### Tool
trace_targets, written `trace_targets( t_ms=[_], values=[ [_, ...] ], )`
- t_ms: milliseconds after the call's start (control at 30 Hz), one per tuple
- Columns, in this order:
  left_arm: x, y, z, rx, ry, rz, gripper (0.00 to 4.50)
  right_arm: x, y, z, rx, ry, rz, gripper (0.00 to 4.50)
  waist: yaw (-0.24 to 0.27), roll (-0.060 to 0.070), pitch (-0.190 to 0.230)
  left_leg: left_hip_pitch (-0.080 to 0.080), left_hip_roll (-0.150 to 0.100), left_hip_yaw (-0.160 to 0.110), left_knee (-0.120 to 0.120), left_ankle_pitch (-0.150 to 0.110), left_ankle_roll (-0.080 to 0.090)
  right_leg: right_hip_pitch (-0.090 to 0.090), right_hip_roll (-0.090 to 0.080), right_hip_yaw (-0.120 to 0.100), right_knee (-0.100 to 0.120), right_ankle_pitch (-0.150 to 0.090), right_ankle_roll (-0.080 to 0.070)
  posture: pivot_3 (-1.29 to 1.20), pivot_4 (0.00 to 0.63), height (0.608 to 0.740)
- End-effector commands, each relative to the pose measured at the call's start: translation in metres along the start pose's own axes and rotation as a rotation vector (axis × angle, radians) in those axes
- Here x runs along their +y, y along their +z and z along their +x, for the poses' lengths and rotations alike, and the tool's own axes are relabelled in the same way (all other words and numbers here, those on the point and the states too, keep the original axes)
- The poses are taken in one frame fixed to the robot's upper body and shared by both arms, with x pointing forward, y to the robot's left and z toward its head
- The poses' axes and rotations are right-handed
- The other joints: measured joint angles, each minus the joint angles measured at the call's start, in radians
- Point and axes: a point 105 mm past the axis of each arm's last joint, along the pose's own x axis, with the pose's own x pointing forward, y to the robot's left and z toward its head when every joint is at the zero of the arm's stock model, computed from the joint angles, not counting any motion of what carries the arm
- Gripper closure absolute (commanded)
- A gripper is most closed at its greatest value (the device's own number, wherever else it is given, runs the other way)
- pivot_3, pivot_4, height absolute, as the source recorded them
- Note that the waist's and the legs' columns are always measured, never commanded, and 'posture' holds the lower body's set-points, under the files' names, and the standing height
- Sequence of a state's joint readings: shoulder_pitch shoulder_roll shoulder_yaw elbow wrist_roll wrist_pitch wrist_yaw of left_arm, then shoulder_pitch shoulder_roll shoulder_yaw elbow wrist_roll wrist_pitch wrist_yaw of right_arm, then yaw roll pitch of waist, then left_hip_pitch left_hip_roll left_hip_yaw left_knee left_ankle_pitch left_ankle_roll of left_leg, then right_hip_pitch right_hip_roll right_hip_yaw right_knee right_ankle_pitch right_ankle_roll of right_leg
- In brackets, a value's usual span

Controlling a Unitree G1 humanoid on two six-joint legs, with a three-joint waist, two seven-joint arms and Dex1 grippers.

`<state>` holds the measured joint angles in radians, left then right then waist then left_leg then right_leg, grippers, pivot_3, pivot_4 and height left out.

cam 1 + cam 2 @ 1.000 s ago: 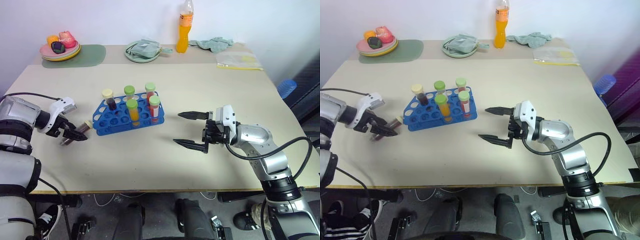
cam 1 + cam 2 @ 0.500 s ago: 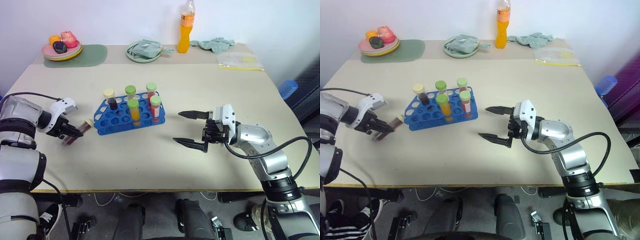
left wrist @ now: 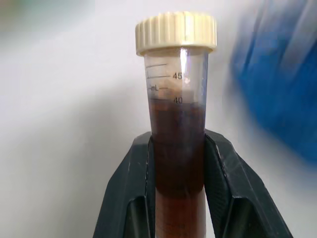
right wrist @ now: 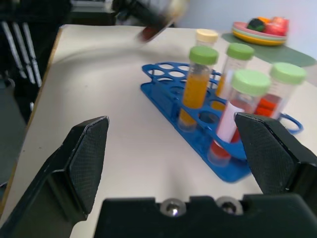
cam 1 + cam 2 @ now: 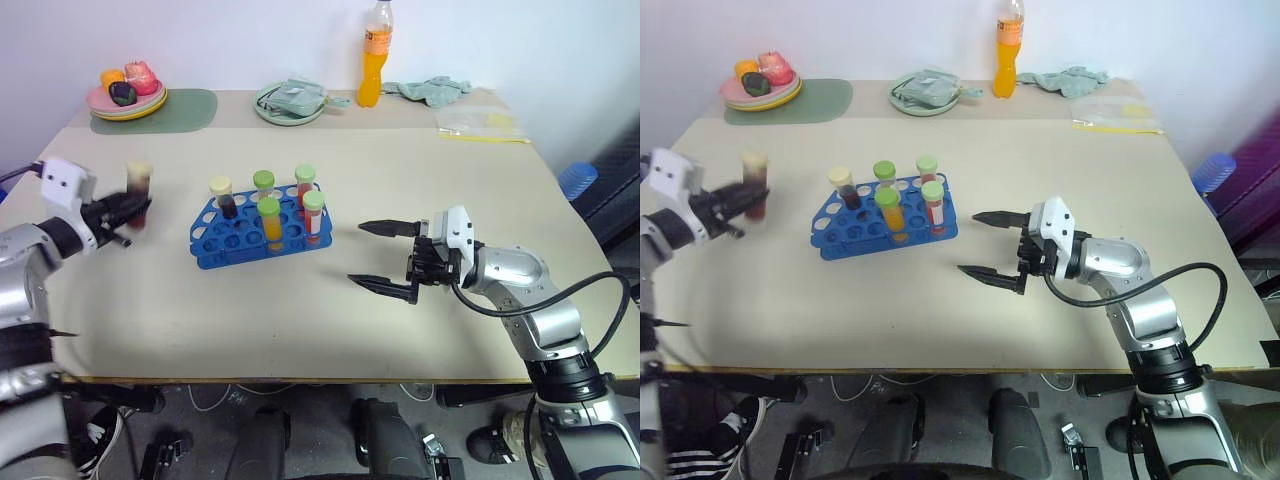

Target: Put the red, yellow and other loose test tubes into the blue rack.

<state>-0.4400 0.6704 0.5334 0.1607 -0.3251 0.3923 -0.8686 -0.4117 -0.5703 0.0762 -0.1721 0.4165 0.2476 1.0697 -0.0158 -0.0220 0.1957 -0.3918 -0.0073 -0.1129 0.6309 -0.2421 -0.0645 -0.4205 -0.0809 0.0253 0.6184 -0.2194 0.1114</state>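
Observation:
My left gripper (image 5: 133, 210) is shut on a loose test tube (image 5: 138, 188) with dark maroon liquid and a cream cap, held upright above the table, left of the blue rack (image 5: 232, 250). The left wrist view shows the tube (image 3: 177, 124) pinched between both fingers (image 3: 131, 188). Several capped tubes stand in the rack: red (image 5: 313, 215), yellow-orange (image 5: 268, 222) and a dark one (image 5: 220, 196). My right gripper (image 5: 356, 254) hangs open well above the table to the right of the rack, pointing at it with nothing between its fingers (image 4: 84, 153).
Along the far edge stand an orange drink bottle (image 5: 372, 50), a green plate (image 5: 288, 102) with a cloth, a pink plate of toy fruit (image 5: 125, 95) on a green mat (image 5: 185, 105), a teal cloth (image 5: 430, 88) and a clear bag (image 5: 478, 122).
My left gripper shut on the maroon tube lying on the table, then lifted it upright and away from the rack. The right arm stayed still.

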Motion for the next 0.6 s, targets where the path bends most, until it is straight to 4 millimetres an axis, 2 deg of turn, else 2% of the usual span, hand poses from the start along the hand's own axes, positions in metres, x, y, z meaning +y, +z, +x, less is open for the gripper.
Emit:
trace_targets(
  t_ms=[33,167,367,500,600],
  values=[
    [-0.013,0.043,-0.024,-0.232,0.037,0.101,3.77,-0.003,0.009,-0.001,-0.020,0.019,-0.036,0.00,-0.005,0.000,0.000,0.000,0.000,0.001,-0.001,0.000,0.000,0.000,0.000,0.000,0.000,0.000,0.000,0.00,0.150,0.740],
    [-0.040,0.038,-0.020,-0.328,0.075,0.108,3.77,-0.004,0.009,0.001,-0.022,0.024,-0.041,0.00,0.001,0.001,0.000,0.002,0.000,0.001,-0.001,0.000,0.000,0.000,0.001,0.000,0.001,0.000,0.000,0.00,0.150,0.740],
    [-0.062,0.003,0.009,-0.402,0.172,0.090,3.77,-0.004,0.010,0.000,-0.023,0.021,-0.046,0.00,0.006,0.000,-0.001,0.006,-0.001,0.000,0.001,0.000,0.000,0.010,0.001,0.000,-0.005,0.000,-0.001,0.00,0.150,0.740],
    [-0.083,-0.014,0.026,-0.396,0.101,0.096,3.77,-0.005,0.010,-0.004,-0.015,0.006,-0.052,0.00,0.000,0.001,-0.001,0.007,-0.002,0.000,0.000,0.000,0.000,0.010,0.001,0.000,-0.005,0.001,0.000,0.00,0.150,0.740],
    [-0.092,-0.023,0.030,-0.384,0.087,0.072,3.77,-0.004,0.009,-0.006,-0.009,-0.008,-0.055,0.00,0.001,0.001,-0.001,0.007,-0.002,0.000,0.000,0.000,0.000,0.010,0.001,0.000,-0.005,0.001,0.000,0.00,0.150,0.740]
  ],
)
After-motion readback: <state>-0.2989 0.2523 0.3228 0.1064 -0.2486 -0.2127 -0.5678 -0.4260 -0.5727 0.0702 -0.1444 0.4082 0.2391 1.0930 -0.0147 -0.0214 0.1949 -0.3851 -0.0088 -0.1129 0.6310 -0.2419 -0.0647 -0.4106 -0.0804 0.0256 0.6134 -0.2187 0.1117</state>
